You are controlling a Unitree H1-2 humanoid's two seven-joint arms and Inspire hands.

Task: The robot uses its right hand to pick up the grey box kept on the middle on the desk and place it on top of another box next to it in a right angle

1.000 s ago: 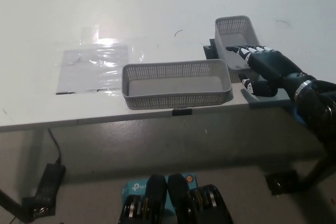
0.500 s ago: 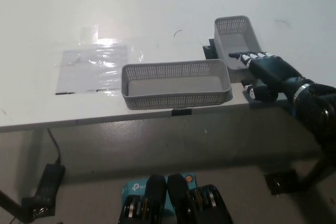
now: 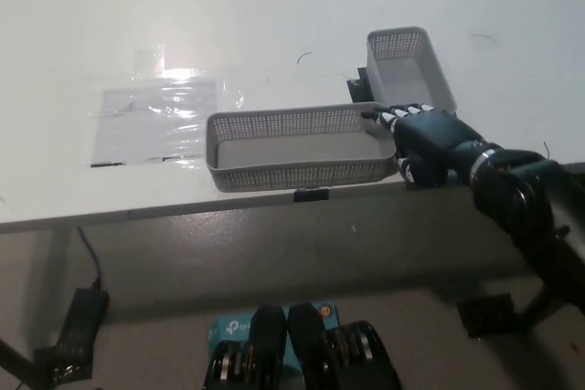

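Reaching for the right end wall of the grey box (image 3: 297, 146) at the tabletop (image 3: 274, 25) front edge, the right robot hand (image 3: 422, 139) has fingers spread, holding nothing. Light, stiffish mesh: pinch that rim. Second box (image 3: 407, 66) sits behind.

Two grey baskets (image 3: 297, 148) (image 3: 407, 66) with perforated mesh walls sit on a white surface (image 3: 274, 6); the right hand (image 3: 425, 139) is black.
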